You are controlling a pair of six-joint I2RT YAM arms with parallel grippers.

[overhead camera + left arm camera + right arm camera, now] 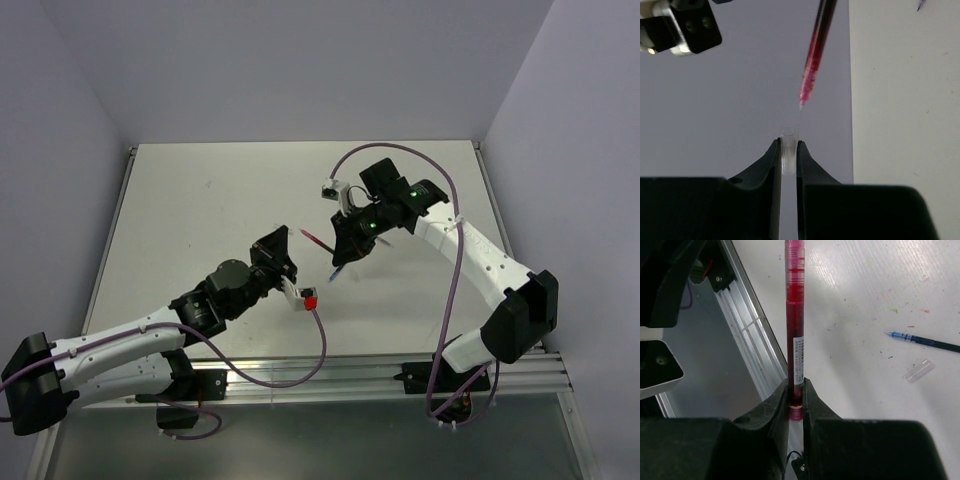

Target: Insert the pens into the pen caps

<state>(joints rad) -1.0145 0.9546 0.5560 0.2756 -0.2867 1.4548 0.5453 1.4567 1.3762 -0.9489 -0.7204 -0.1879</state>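
1. the right end effector [796,387] is clamped on the red pen [794,315], pinching it right at the back end, so most of the barrel sticks out free.
2. the left end effector [788,145] is closed on a pen cap [788,134], with the open mouth poking out past the fingertips.
3. both are held up over the middle of the counter [200,200]. in the left wrist view the pen tip is near the cap mouth but not touching, a bit right of it and tilted off its axis.
4. handling guess: the pen is light, stiff, slick plastic, so it could swivel in that end grip. a hold nearer the tip would steady it. the cap is tiny and thin-walled, and probably pops out if shoved sideways.
5. looks: slim see-through barrel with red ink, a white barcode label and a fine pale tip. the cap is a short, nearly colourless tube.
6. a blue pen [925,340] and a spare cap [918,370] lie on the counter, near each other but apart.
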